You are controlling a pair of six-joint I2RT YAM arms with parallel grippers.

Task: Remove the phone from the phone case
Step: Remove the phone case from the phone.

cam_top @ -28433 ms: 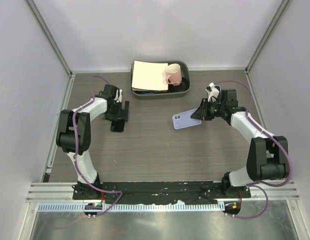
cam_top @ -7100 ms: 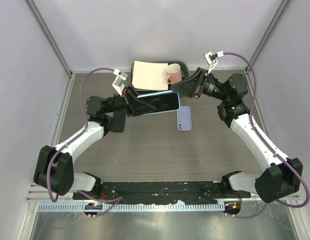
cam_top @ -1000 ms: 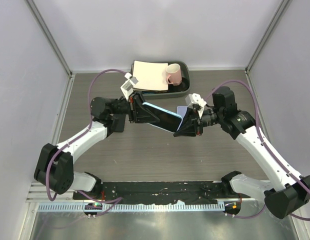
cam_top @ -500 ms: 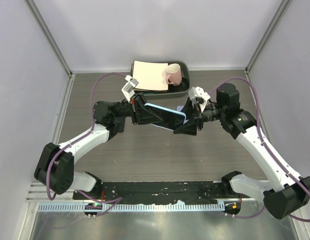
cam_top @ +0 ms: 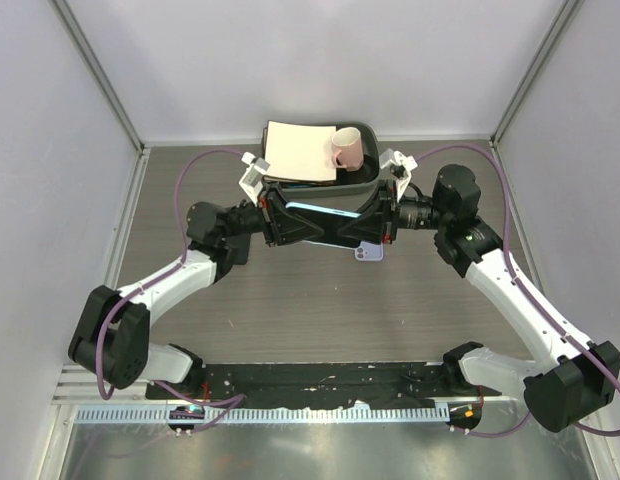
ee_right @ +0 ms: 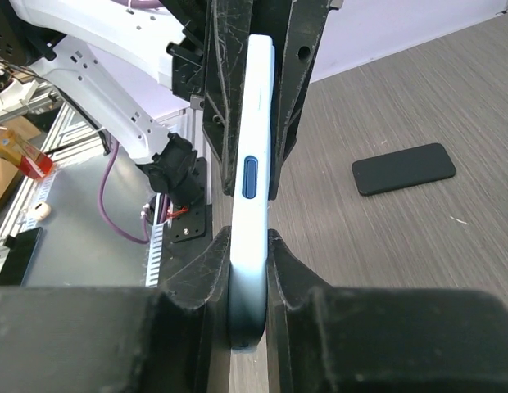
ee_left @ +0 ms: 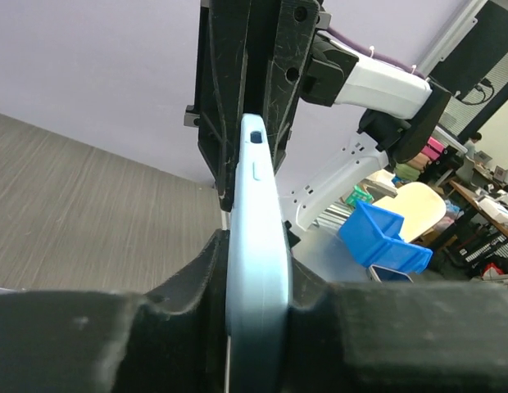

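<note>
Top external camera: fixed high at the near side, looking down over the whole table (cam_top: 290,310). Left wrist camera: close range, sighting along its own fingers (ee_left: 172,327) towards the right arm (ee_left: 377,82). Right wrist camera: likewise, facing the opposite way. All three views share the phone (cam_top: 325,226).

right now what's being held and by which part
The blue phone, pinched across its flat faces at opposite ends: left end effector on one end, right end effector on the other.
</note>
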